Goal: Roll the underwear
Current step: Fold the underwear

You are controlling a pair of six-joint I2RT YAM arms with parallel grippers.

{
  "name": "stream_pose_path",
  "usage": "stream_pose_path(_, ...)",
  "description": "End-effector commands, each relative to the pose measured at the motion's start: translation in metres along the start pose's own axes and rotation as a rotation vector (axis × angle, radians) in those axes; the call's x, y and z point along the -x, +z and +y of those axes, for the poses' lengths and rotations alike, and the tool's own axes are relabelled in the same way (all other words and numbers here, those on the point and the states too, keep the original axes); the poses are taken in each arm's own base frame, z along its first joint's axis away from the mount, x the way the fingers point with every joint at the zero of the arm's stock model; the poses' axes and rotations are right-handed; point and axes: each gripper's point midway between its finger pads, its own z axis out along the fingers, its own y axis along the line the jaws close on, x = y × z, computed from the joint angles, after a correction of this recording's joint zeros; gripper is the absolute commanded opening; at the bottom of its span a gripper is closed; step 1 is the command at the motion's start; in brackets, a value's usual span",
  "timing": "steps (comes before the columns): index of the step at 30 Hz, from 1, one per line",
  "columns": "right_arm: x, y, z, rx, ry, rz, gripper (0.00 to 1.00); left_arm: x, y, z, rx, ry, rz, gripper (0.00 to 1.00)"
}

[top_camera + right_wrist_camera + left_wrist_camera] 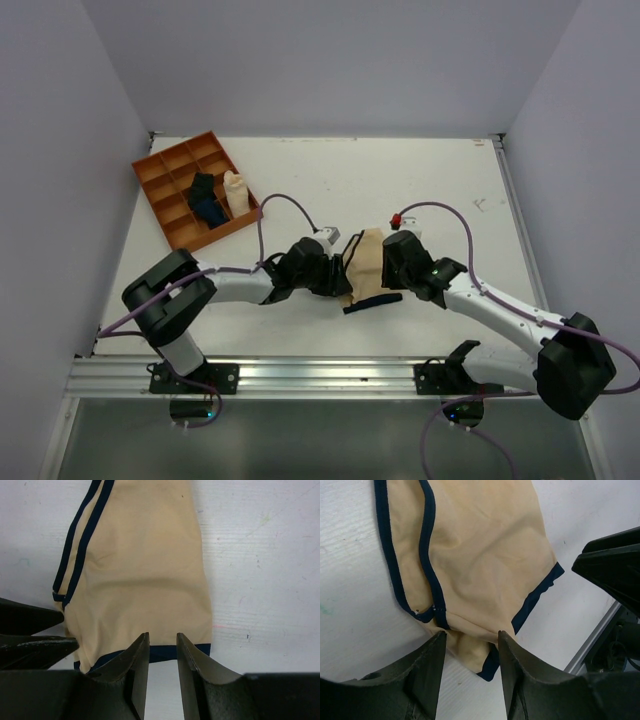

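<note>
top view. item: the underwear, tan with dark edge band, lying flat and unrolled on the white table, near the front edge, between the two claws. left gripper at its left side, right gripper at its right, the two close together.

container: orange divided tray, far left corner. contents: one dark blue roll and one cream roll, in neighbouring compartments.

left wrist view. the left claw's fingers stand apart, a banded corner of the garment lying in the gap, not pinched.

right wrist view. the right claw's fingers stand apart over the banded hem, clamped on nothing.

hazards (judgement only): the cloth is doubled over on one side, so a closing claw may catch one layer and peel the fold open. a shallow pinch on the hem could slip and drag the cloth flat along the table instead of turning it. with both claws this near each other, uneven motion may knock them together or skew the roll.
</note>
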Motion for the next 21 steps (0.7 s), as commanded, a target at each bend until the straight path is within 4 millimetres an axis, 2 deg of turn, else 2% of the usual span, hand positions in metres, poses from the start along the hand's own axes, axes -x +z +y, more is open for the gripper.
stream_pose_path(1,0.004,0.002,0.000,0.012,0.003,-0.023,0.33,0.018,0.004,-0.014,0.027,-0.003,-0.068,0.50)
stream_pose_path(3,0.005,0.001,0.001,0.018,0.004,-0.028,0.33,0.014,0.005,-0.013,0.045,-0.009,-0.067,0.50)
stream_pose_path(6,0.004,0.001,0.001,0.022,-0.001,-0.026,0.33,0.019,0.001,-0.011,0.095,-0.007,-0.109,0.50)
stream_pose_path(11,0.004,0.000,0.002,0.029,0.002,-0.028,0.33,0.031,-0.009,-0.026,0.103,-0.010,-0.178,0.50)
stream_pose_path(16,0.009,-0.002,0.006,0.045,0.013,-0.035,0.33,0.020,0.003,-0.036,0.104,-0.003,-0.150,0.51)
stream_pose_path(21,0.023,-0.008,0.018,0.077,0.032,-0.050,0.33,0.010,0.016,-0.042,0.085,-0.003,-0.126,0.50)
